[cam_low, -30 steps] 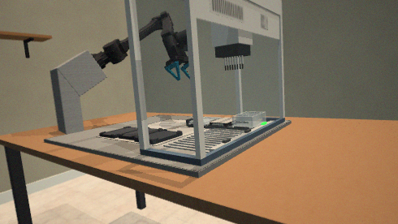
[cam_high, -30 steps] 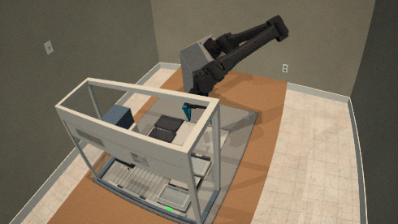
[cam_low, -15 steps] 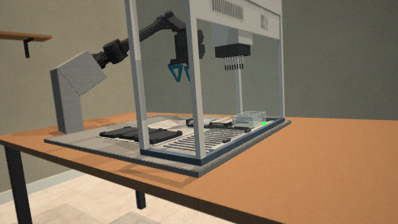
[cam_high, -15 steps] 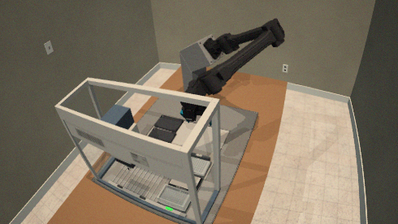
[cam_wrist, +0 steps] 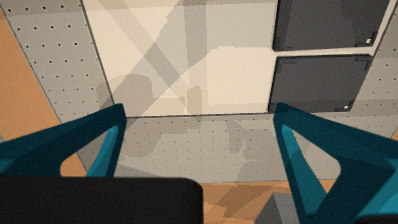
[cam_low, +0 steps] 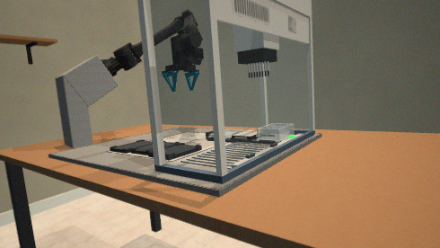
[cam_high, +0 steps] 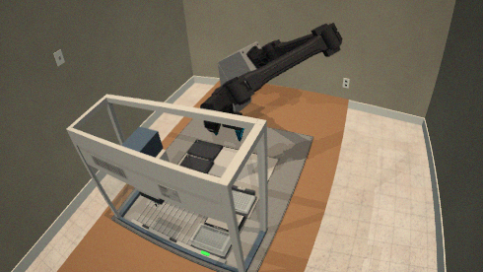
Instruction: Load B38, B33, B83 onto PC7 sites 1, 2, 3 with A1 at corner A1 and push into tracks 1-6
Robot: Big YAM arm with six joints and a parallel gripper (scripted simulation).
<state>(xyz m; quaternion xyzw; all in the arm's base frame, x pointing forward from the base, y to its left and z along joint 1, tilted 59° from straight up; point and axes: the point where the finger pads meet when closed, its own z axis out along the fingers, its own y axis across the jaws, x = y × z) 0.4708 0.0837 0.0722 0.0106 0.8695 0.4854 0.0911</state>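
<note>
1. My tool (cam_low: 181,85) hangs high over the deck with its fingers spread wide, holding nothing.
2. The wrist camera looks down on two dark nests (cam_wrist: 315,82); both look bare.
3. The carrier (cam_low: 265,142) lies in the rails at the far end of the deck. The block (cam_low: 277,131) sits on its inner end, right beside a green lamp (cam_low: 292,136).
4. A pale plate (cam_high: 243,202) sits nearer the handle end. I cannot make out wells or labels from here.
5. With the lamp lit and the load aboard, I judge the carrier home and little left to do.
6. If I must touch the carrier again, I expect it to be stiff and heavy for its size. It should slide easily along the tracks, so I would push squarely on the handle end, never on a plate.
7. The plates are likely light, rigid plastic with smooth walls, and would slip if pinched high. I would take them low across the short sides.
8. The block is taller and probably heavier, so it needs a lower, centred hold.
9. The frame post (cam_low: 215,90) stands close to any path down to the desk (cam_low: 359,180).
</note>
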